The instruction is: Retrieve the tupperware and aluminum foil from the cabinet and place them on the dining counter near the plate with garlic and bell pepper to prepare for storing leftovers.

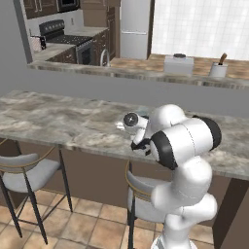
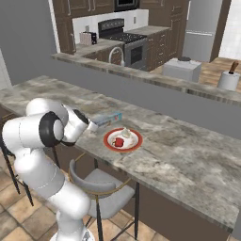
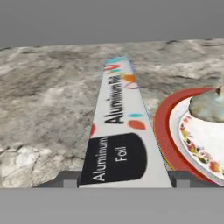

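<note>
While fingers (image 3: 124,180) straddle the aluminum foil box (image 3: 118,131) (gripping it) — plate (image 3: 168,127) just beside.

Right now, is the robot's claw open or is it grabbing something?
Claw: around the aluminum foil box, one fingertip each side; box lies on the counter.

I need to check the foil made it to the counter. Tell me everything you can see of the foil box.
The foil box is a long, narrow carton, white with orange and blue marks and a black "Aluminum Foil" label. It lies flat on the marbled counter, beside the red-rimmed plate. The gripper straddles its near end, jaws at either side.
</note>
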